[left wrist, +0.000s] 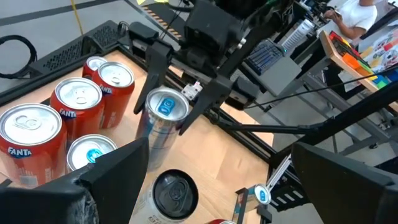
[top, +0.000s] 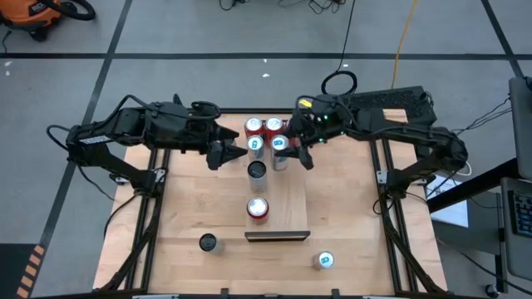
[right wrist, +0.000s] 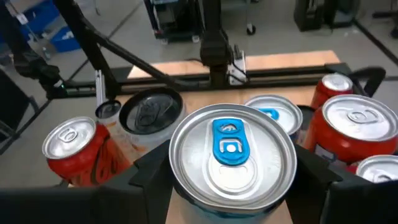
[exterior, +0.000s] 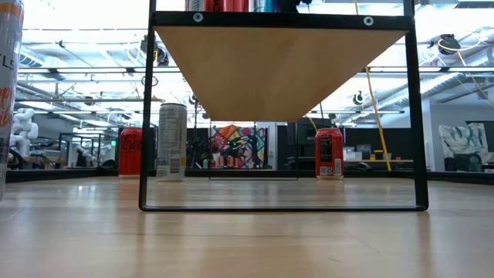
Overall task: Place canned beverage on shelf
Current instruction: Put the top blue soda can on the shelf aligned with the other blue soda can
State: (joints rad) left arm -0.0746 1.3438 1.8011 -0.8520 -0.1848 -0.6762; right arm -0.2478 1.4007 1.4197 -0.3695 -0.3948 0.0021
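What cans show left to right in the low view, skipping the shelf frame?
pale can cut off at the picture's left edge → red cola can → tall pale can → red can on the right

cans (top: 264, 135) clustered at far end of shelf (top: 287, 203), right hand (top: 287, 153) round one, left hand (top: 223, 154) beside

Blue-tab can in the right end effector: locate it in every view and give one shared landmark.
High view: blue-tab can, upper centre.
Low view: cannot pick it out.
Left wrist view: centre.
Right wrist view: foreground centre.
Landmark: dark-topped can beside it.
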